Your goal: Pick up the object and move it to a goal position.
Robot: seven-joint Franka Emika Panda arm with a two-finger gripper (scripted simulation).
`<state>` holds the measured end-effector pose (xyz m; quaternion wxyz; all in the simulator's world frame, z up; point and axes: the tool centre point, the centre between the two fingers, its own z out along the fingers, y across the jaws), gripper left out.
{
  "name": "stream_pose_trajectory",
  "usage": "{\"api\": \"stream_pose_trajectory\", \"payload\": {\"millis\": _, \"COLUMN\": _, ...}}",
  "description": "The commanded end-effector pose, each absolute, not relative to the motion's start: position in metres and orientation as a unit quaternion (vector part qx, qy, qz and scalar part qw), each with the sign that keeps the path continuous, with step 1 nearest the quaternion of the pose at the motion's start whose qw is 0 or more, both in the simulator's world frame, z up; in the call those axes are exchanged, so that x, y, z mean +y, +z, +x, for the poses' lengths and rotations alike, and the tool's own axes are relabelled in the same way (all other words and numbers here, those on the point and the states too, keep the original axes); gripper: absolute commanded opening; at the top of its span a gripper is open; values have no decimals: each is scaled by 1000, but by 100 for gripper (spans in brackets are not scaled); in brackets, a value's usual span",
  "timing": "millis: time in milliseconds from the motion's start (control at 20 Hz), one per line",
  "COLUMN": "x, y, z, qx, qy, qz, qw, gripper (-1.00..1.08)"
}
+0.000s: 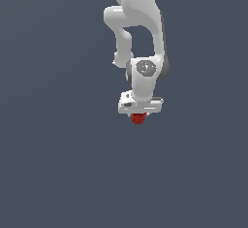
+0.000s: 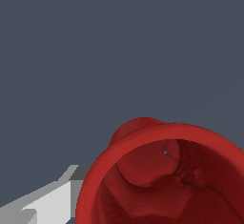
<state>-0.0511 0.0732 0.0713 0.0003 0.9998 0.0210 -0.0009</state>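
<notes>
One white robot arm hangs down in the exterior view, and the small dark-red cup [image 1: 138, 119] sits directly beneath its end effector [image 1: 139, 114], touching its underside and apparently clamped there, though the fingers are hidden. Its open mouth faces the wrist camera, so its long axis runs along the end effector's. Only flat grey-blue background surrounds them; no surface edge or goal marker shows.

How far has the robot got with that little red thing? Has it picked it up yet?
It looks picked up: the dark-red cup sits right under the white hand, and the wrist view shows its open rim filling the lower right of the frame beside one finger. Carrying is in hand. Delivery is left; no goal marker shows, so how far remains I cannot tell.
</notes>
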Motion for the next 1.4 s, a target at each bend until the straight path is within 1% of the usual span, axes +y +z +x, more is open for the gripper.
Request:
{"api": "stream_pose_trajectory", "payload": {"millis": 0, "x": 88, "y": 85, "z": -47, "qx": 22, "qy": 0, "qz": 1000, "qw": 0, "gripper": -100}}
{"api": "stream_pose_trajectory", "payload": {"millis": 450, "x": 157, "y": 147, "z": -29, "qx": 22, "qy": 0, "qz": 1000, "qw": 0, "gripper": -100}}
{"api": "stream_pose_trajectory", "payload": {"millis": 700, "x": 186, "y": 173, "z": -20, "qx": 22, "qy": 0, "qz": 1000, "qw": 0, "gripper": -100}}
{"api": "stream_pose_trajectory", "payload": {"millis": 1000, "x": 204, "y": 188, "z": -13, "qx": 22, "qy": 0, "qz": 1000, "qw": 0, "gripper": -100}}
{"api": "stream_pose_trajectory", "payload": {"millis": 1350, "x": 205, "y": 189, "z": -12, "qx": 22, "qy": 0, "qz": 1000, "qw": 0, "gripper": -100}}
